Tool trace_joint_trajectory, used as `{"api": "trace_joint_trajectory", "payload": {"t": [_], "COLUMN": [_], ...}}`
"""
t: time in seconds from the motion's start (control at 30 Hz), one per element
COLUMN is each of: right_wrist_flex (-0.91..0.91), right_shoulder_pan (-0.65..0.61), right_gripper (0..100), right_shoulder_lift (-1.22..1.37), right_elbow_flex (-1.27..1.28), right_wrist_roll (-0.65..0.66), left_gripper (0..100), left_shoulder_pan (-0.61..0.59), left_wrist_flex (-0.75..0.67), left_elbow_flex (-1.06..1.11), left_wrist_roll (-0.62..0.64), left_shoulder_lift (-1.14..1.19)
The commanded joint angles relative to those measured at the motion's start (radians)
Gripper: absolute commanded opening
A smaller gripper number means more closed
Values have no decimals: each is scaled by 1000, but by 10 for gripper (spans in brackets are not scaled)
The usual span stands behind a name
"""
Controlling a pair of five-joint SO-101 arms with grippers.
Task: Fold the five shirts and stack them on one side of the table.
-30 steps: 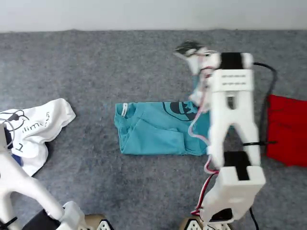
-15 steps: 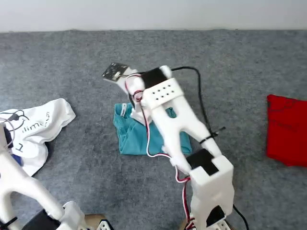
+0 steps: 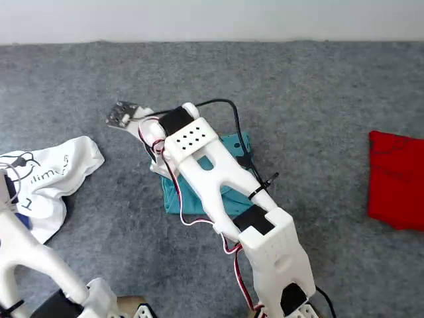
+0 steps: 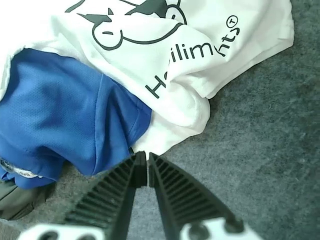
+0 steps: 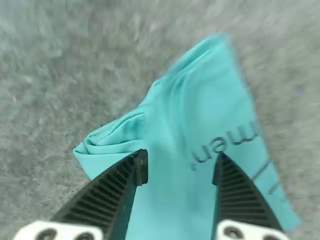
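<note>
One teal cotton shirt [image 5: 200, 115] is laid folded at the middle of the grey felt-covered table [image 3: 331, 86], much of it hidden under the right arm. Its length is seen running away from the right gripper [image 5: 181, 156], one corner pointed ahead. That gripper is held well open over the cloth. The left gripper [image 4: 147, 156] is closed on nothing at the edge of a white printed shirt [image 3: 53, 172] heaped over a blue mesh shirt [image 4: 55, 115].

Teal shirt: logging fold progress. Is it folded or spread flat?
Folded over, roughly: the teal shirt is a compact patch under the right arm, its doubled edge lying near the right gripper.
</note>
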Motion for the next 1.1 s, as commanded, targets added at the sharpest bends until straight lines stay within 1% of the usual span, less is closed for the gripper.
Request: {"api": "trace_joint_trajectory", "payload": {"t": [0.0, 0.1, 0.2, 0.27, 0.3, 0.47, 0.57, 0.7, 0.8, 0.87, 0.97, 1.07], "right_wrist_flex": [96, 219, 237, 237, 237, 237, 223, 225, 229, 231, 231, 236], "right_shoulder_pan": [13, 61, 133, 183, 205, 232, 194, 42, -85, -147, -176, -137], "right_gripper": [214, 131, 1, 26, 17, 9, 9, 9, 9, 9, 9, 9], "right_shoulder_lift": [-4, 4, 2, 1, 2, 2, 24, 110, 119, 104, 70, 22], "right_elbow_flex": [-163, -238, -218, -172, -138, 51, 132, 138, 55, -29, -112, -123], "right_wrist_roll": [-9, -2, 37, 51, 63, 89, 81, 54, 8, -14, -31, -28], "left_gripper": [14, 14, 14, 14, 14, 14, 14, 14, 14, 14, 14, 14], "left_shoulder_pan": [9, 9, 9, 9, 9, 9, 9, 9, 8, 5, 3, 6], "left_wrist_flex": [-11, -12, -14, -14, -14, -9, -8, -8, -8, -8, -12, -14], "left_elbow_flex": [-4, -4, -4, -4, -4, -8, -8, -8, -8, -8, -8, -8], "left_wrist_roll": [5, 5, 5, 5, 6, 6, 6, 6, 6, 6, 6, 6], "left_shoulder_lift": [-31, -31, -31, -31, -31, -31, -31, -31, -31, -31, -31, -31]}}
